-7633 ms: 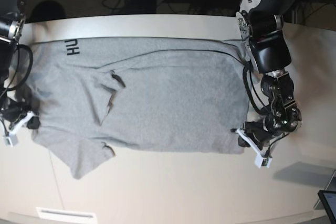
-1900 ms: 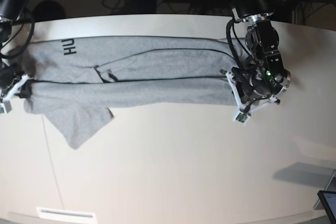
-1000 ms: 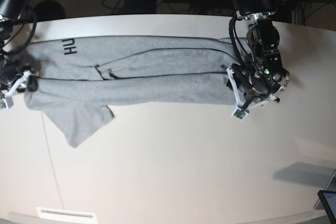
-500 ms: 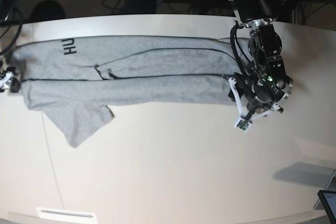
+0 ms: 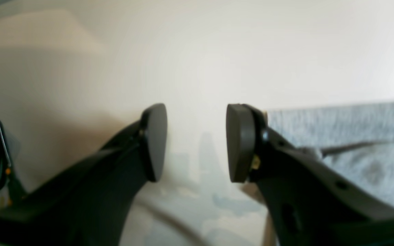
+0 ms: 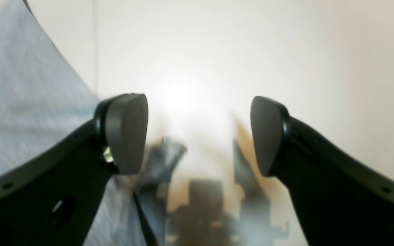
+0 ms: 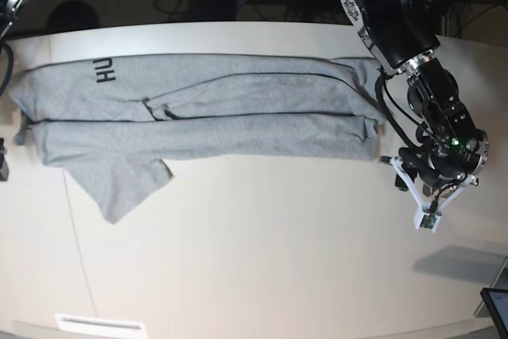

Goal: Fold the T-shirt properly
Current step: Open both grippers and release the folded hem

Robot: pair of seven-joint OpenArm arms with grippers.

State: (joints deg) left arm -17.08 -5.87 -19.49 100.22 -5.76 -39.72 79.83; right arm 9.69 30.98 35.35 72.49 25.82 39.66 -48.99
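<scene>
White table [image 7: 262, 260] | T-shirt [image 7: 238, 109] folded lengthwise, flat

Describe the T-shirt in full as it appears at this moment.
The T-shirt is heather-grey, soft knit cotton by its look, lying flat on the pale table as a long band, its near edge folded over the body. Black letters "HU" show at one end; a sleeve sticks out toward the near edge. Neither gripper touches it; both wrist views show open, empty jaws beside its edges.

The T-shirt [image 7: 206, 117] has black letters "HU" near its left end. They lie turned sideways.
</scene>
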